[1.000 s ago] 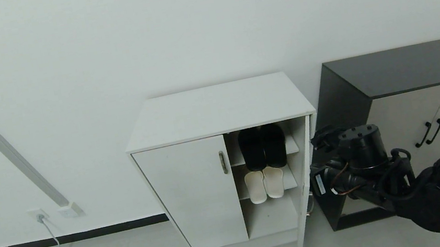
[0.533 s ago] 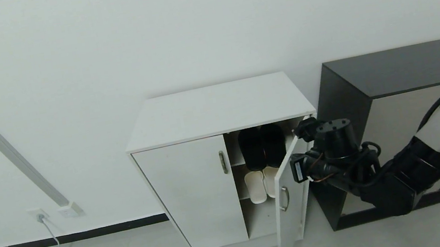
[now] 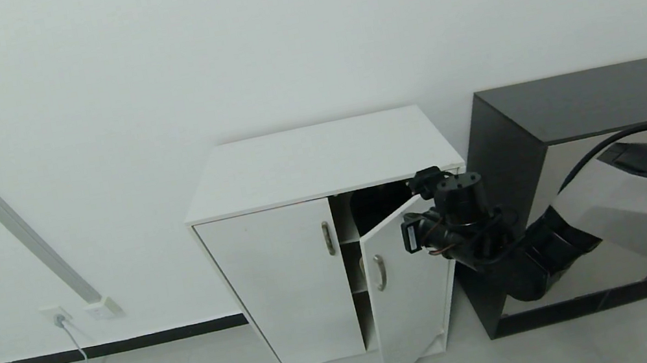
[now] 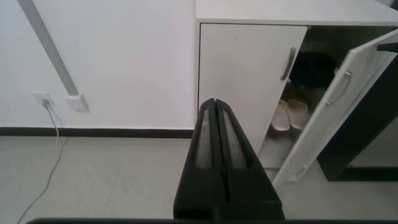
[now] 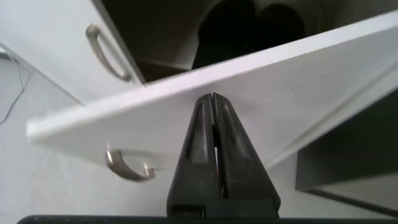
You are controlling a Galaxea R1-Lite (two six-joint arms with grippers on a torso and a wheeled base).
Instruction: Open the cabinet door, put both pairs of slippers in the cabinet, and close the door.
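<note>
Now right gripper (image 5: 213, 98) closed on nothing, tips against the half-open cabinet door (image 3: 410, 285), black slippers (image 4: 313, 67) above white slippers (image 4: 291, 114) on shelves inside, left gripper (image 4: 214, 102) also closed, empty.

Black sideboard (image 3: 598, 96) at right, wall socket (image 3: 55, 315) left

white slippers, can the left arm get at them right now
Probably not: the half-shut right door leaves only a narrow gap to the white slippers, and the right gripper is against that door.
</note>
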